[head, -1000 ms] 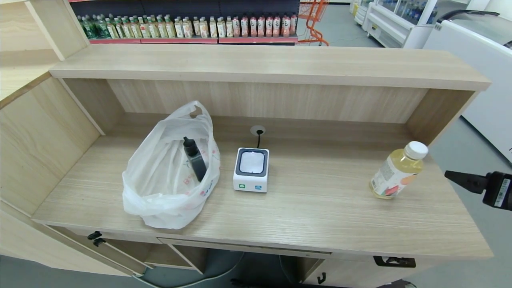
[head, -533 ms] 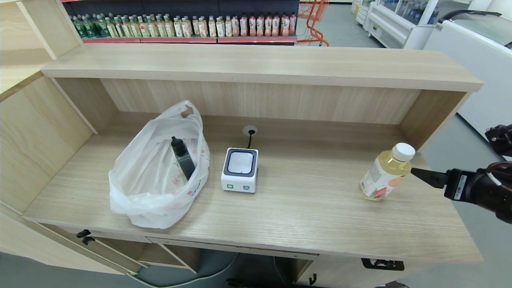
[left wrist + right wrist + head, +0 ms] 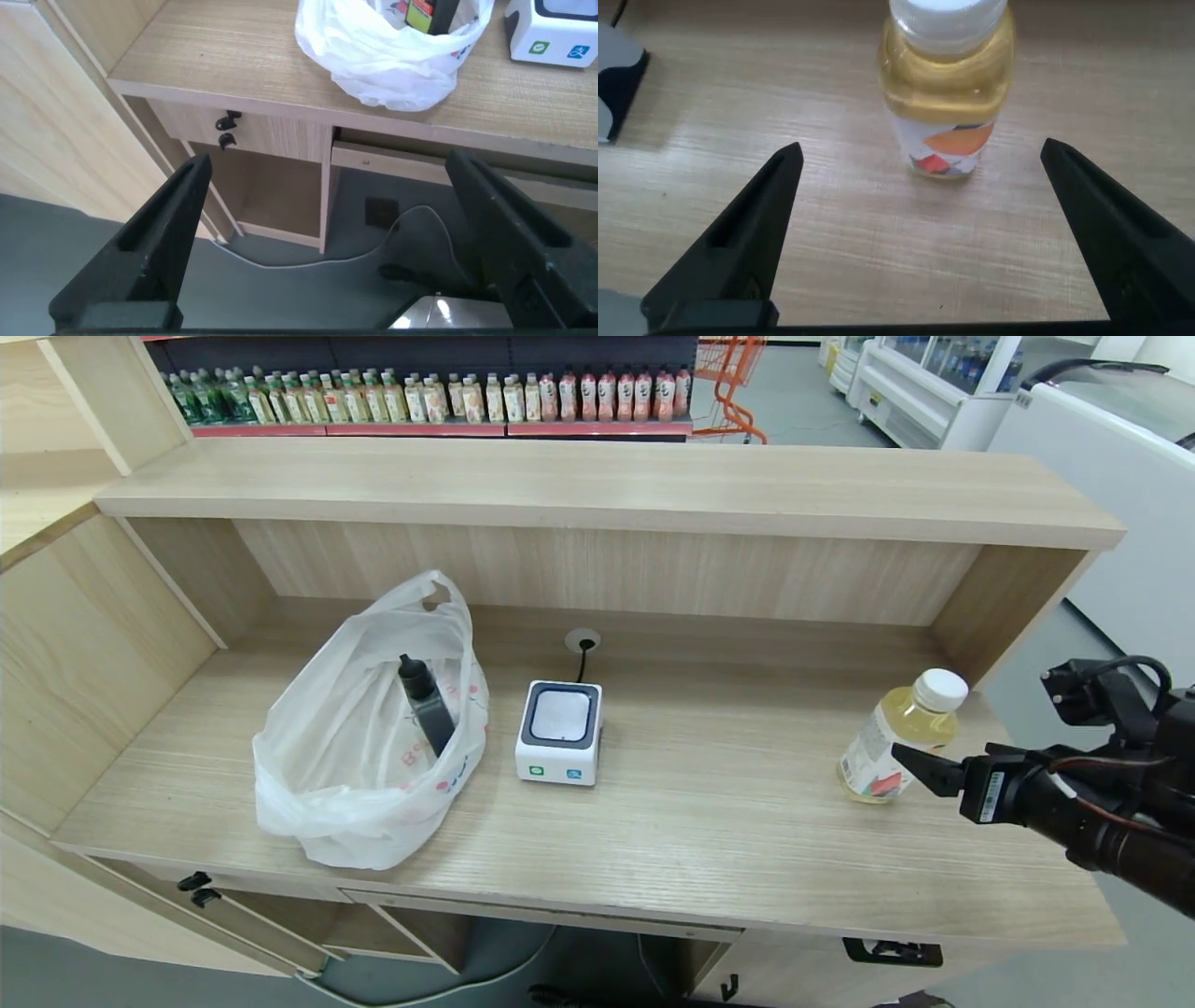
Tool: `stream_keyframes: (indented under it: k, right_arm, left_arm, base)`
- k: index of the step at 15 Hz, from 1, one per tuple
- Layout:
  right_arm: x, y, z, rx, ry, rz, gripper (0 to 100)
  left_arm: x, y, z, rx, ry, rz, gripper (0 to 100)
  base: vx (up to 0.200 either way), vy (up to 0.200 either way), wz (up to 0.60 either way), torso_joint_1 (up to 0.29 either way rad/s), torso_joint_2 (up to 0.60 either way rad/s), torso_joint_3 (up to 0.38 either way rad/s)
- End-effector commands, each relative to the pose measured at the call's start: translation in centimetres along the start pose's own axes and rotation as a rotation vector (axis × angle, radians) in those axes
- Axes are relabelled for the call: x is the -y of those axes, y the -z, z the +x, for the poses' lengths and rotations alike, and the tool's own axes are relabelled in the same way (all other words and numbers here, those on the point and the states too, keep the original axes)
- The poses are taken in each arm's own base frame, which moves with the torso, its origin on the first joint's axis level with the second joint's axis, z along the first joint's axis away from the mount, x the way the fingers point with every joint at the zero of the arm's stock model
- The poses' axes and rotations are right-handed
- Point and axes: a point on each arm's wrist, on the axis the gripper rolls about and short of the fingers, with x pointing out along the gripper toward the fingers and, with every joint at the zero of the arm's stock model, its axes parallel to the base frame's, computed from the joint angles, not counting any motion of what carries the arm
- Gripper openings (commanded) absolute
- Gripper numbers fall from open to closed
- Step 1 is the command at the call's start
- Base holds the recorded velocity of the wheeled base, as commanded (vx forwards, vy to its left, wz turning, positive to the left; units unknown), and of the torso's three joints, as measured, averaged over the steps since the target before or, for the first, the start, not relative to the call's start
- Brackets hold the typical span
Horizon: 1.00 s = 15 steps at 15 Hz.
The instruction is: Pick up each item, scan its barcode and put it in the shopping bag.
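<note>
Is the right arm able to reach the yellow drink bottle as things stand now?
Probably yes: the right gripper is open and faces the bottle, with only bare counter between them.

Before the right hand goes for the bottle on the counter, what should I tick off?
1. Right hand open: ok, fingers spread wide.
2. Bottle upright on the counter, centred ahead of that hand: ok.
3. Grip on bottle: not ok, fingers wide of it.
4. Scanner window uncovered: ok.
5. Shopping bag mouth open: ok; dark bottle already inside.
6. Barcode side of bottle: cannot tell.
</note>
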Motion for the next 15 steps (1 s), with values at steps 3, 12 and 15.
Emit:
stream_keyframes:
  k: [3,12,15]
  right_arm:
    - [-0.1,1.5,2.5,-0.016,0.011,-0.005,100]
    - [-1.3,3.1,5.9,0.035,-0.031,-0.008,100]
    - [-1.5,3.1,6.7,0.053,-0.036,-0.01,100]
  left_arm:
    - [0.0,0.0,0.0,0.0,-0.002,0.0,100]
    - [0.0,0.0,0.0,-0.001,-0.002,0.0,100]
    - [0.0,0.0,0.0,0.0,-0.002,0.0,100]
  base:
    - [0.0,0.0,0.0,0.0,0.0,0.0]
    - [0.0,0.0,0.0,0.0,0.0,0.0]
    - [0.0,0.0,0.0,0.0,0.0,0.0]
